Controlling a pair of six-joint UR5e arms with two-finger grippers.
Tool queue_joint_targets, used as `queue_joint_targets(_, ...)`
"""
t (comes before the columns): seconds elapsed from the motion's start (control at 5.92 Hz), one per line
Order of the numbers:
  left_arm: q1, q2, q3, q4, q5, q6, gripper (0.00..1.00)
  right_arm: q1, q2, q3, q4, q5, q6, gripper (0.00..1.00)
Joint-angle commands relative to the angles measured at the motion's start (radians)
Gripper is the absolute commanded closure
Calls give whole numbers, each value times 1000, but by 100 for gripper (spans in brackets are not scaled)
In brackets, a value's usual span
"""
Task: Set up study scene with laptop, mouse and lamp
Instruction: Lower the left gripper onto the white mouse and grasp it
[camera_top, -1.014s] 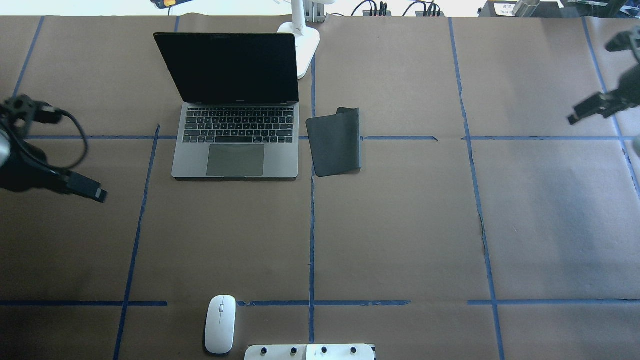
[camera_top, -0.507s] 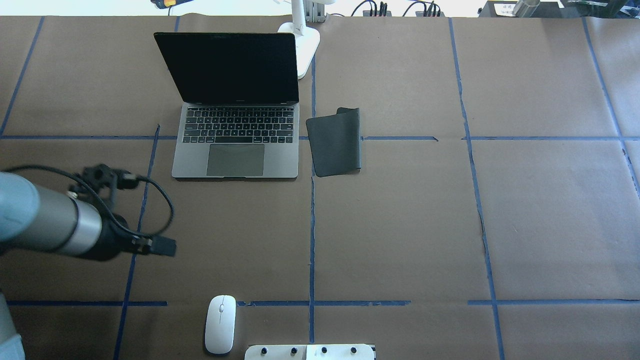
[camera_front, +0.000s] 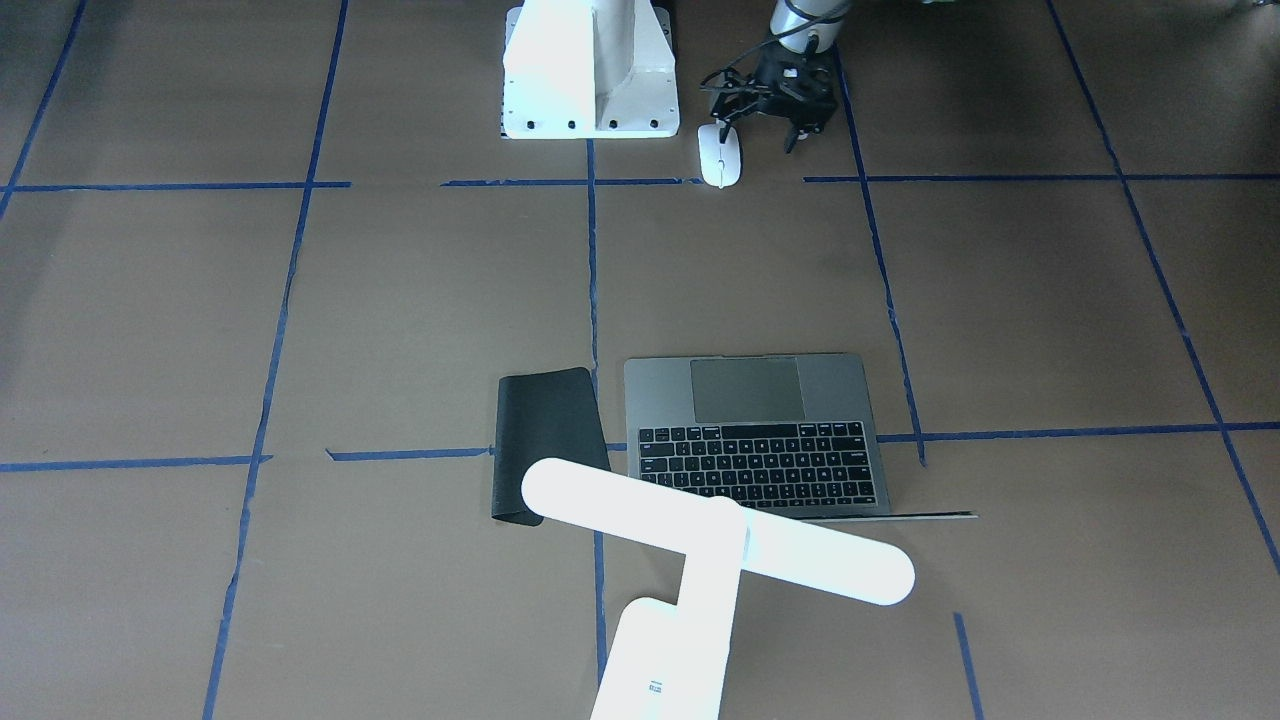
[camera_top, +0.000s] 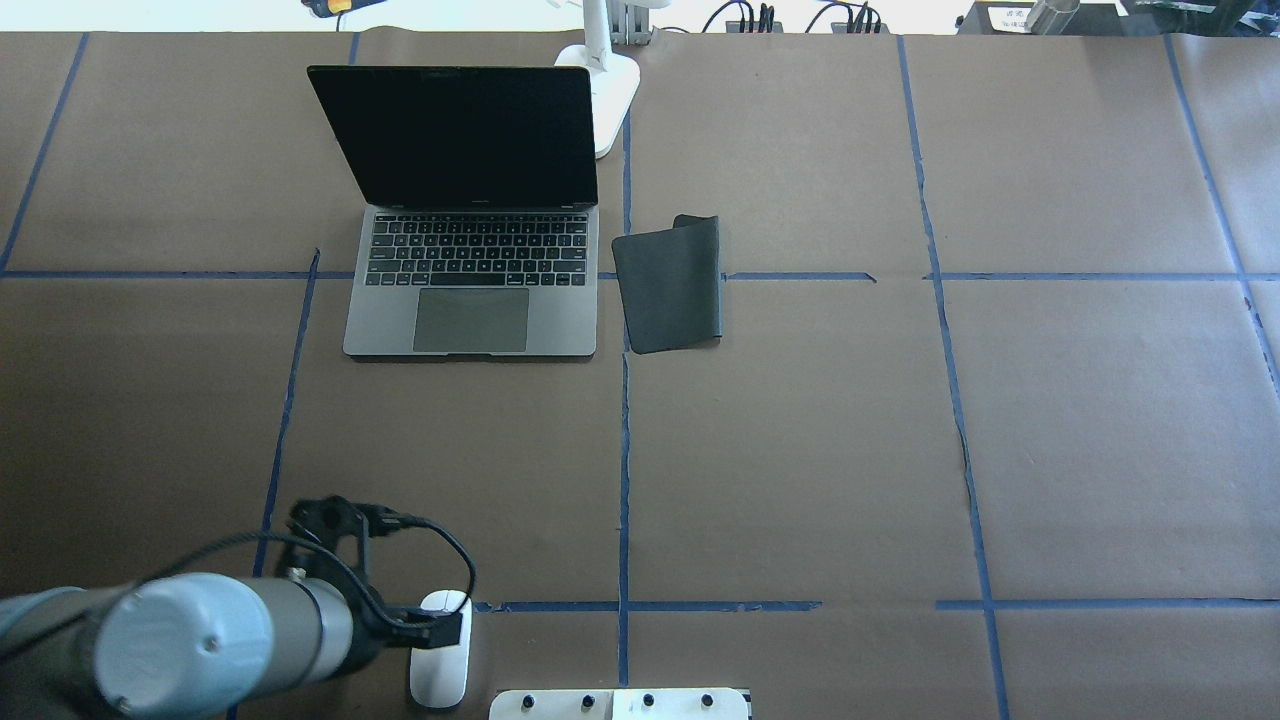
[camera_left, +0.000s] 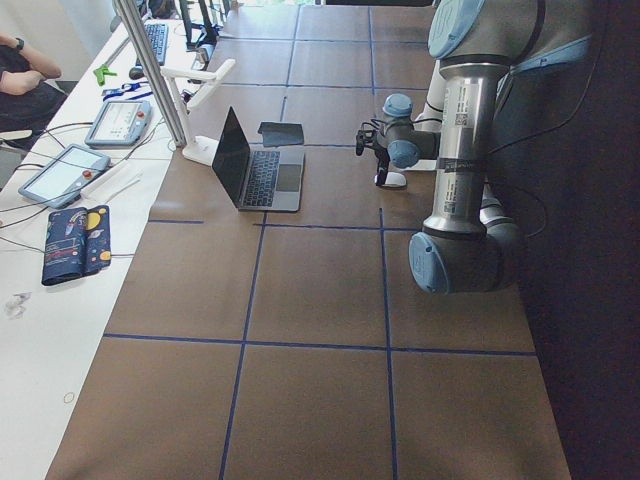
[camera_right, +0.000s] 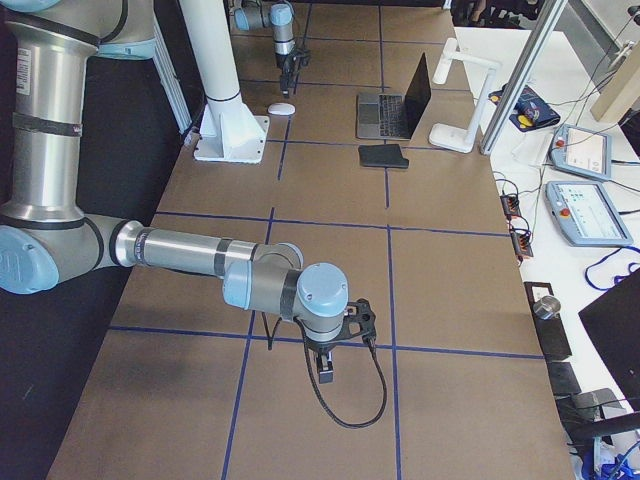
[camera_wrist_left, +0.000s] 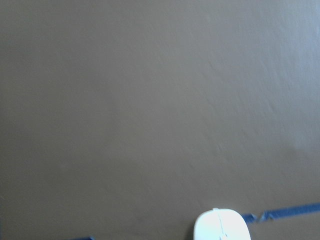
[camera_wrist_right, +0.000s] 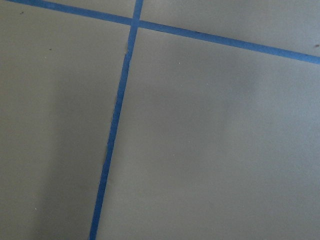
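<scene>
The laptop stands open at the far left-centre of the table, screen dark; it also shows in the front view. The white lamp stands just behind its right corner, with only its base in the overhead view. The white mouse lies at the near edge, by the pedestal, and shows in the front view and the left wrist view. My left gripper hangs just beside and over the mouse, apart from it, and looks open and empty. My right gripper hovers low over bare table far to the right; it is open and empty.
A black pad lies right of the laptop, one corner curled. The white bolted pedestal block stands at the near edge next to the mouse. Blue tape lines grid the brown table cover. Tablets and cables lie beyond the far edge.
My left arm has swung from the table's left edge down to the near edge, over the mouse. My right arm has left the overhead view. The laptop, lamp, pad and mouse have not moved.
</scene>
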Motion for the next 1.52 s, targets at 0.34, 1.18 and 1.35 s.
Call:
queue_joint_targets(0.34,62,-71,106,7,92,-30,0,5,-9,6,1,2,1,0)
queue_joint_targets(1.18,22,-80,37,92,91,-16,100,5,-9,6,1,4,-1,0)
queue_joint_targets(1.35,-31,-167,50,106,89,40,100,5,-10,6,1,4,-1,0)
